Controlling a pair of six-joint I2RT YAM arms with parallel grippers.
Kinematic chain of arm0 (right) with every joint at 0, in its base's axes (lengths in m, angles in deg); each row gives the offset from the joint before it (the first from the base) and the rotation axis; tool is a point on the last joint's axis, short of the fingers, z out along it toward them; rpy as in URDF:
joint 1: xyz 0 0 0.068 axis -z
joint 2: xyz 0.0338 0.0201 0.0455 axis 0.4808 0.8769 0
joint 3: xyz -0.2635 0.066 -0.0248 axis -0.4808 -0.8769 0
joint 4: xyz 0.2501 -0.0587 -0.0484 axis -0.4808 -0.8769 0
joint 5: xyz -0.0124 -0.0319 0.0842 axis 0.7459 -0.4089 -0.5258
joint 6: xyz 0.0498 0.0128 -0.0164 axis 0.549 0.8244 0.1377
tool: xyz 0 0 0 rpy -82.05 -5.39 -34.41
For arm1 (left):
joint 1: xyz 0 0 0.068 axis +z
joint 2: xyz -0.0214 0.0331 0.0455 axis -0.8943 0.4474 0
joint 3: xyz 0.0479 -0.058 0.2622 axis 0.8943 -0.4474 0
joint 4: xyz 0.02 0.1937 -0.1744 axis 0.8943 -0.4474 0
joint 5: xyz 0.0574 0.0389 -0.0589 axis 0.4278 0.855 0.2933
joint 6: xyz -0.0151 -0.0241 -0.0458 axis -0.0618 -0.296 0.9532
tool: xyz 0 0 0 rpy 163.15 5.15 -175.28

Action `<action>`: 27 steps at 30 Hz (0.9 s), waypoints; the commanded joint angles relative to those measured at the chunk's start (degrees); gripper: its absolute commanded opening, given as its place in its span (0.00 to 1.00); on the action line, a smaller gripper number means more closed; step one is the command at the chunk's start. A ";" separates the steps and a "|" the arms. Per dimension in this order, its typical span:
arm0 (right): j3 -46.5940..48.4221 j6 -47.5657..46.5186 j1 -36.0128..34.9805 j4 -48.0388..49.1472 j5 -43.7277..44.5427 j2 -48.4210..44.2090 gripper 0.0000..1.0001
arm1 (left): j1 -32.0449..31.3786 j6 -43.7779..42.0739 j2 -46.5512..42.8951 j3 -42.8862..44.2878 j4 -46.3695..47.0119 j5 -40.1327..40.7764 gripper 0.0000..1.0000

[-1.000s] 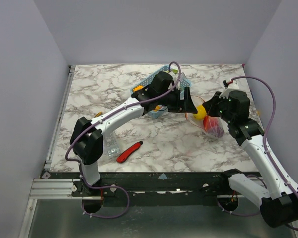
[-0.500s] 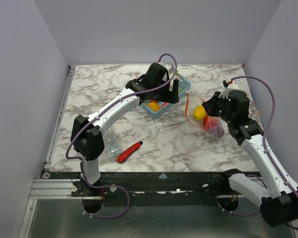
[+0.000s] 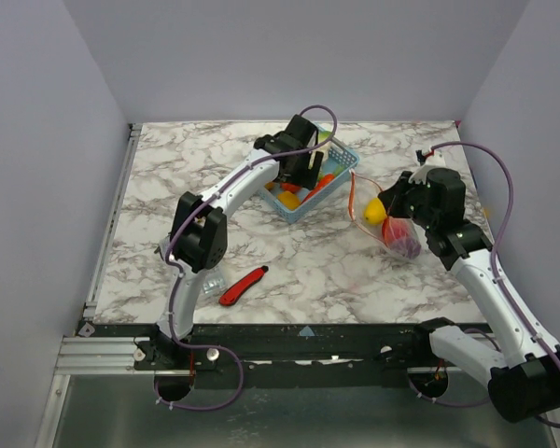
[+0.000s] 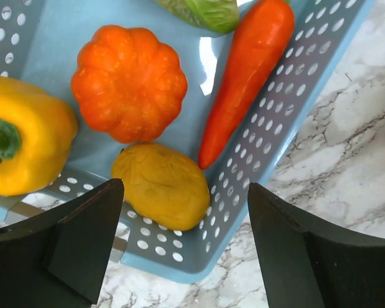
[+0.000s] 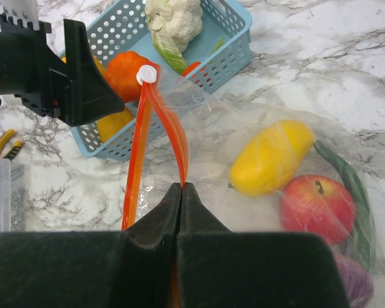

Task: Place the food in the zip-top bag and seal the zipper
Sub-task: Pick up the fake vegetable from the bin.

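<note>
Our right gripper (image 5: 181,192) clenches the orange-red zipper (image 5: 136,160) of the floppy, slippery zip-top bag (image 5: 231,122) near the table's (image 3: 168,168) right edge. Our left gripper (image 4: 186,218) hangs released over the blue basket (image 4: 295,102) toward the far edge; its dull, dark-yellow potato (image 4: 162,186) probably suits a grasp across the middle. We read no writing.

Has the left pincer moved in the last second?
Yes. The left pincer, open, has swung left, away from the mouth of the clear zip-top bag, and now hovers over the blue perforated plastic basket.
</note>
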 commanded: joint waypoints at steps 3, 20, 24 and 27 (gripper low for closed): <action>0.28 0.48 -0.11 1.08 0.03 0.70 0.00 | 0.59 -1.94 5.42 5.75 -4.13 1.34 0.79; -0.19 0.57 -0.11 1.06 0.01 0.02 0.00 | 0.88 -2.73 8.15 0.48 -6.56 3.63 0.72; -0.18 0.56 -0.14 0.83 0.01 -0.01 0.00 | 1.04 -2.64 7.88 0.19 -6.68 3.89 0.61; -0.37 0.64 -0.10 0.71 0.01 -0.41 0.00 | 1.06 -2.64 6.50 -1.37 -5.96 3.74 0.48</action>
